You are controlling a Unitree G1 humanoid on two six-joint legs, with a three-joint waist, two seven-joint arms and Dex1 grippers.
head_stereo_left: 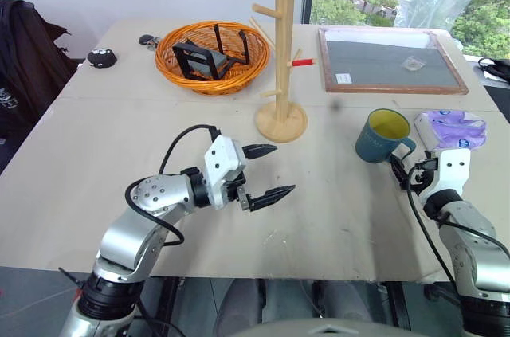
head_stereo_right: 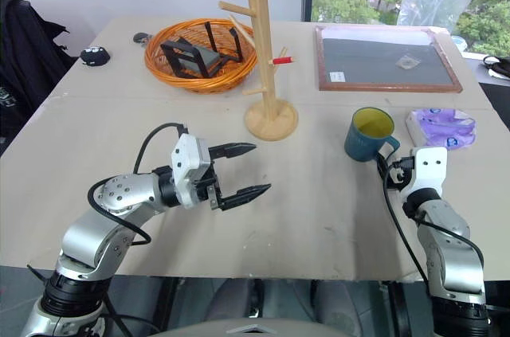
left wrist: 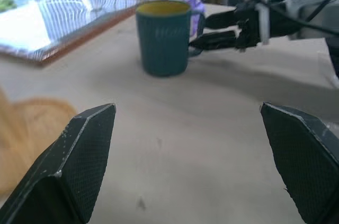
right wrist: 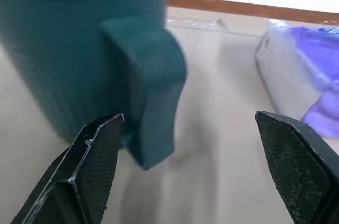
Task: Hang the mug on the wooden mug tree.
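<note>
The mug [head_stereo_left: 384,135] stands upright on the table [head_stereo_left: 319,209] toward its right edge, handle turned to the near right corner. The right hand [right wrist: 185,144], fingers spread wide, is lined up on that handle, one finger just beside it, apparently for a handle grip. The wooden mug tree [head_stereo_left: 283,66] waits well apart, toward the middle of the far edge. The left hand [head_stereo_left: 267,171] hovers over the middle of the table, spread and empty, pointing toward the mug.
</note>
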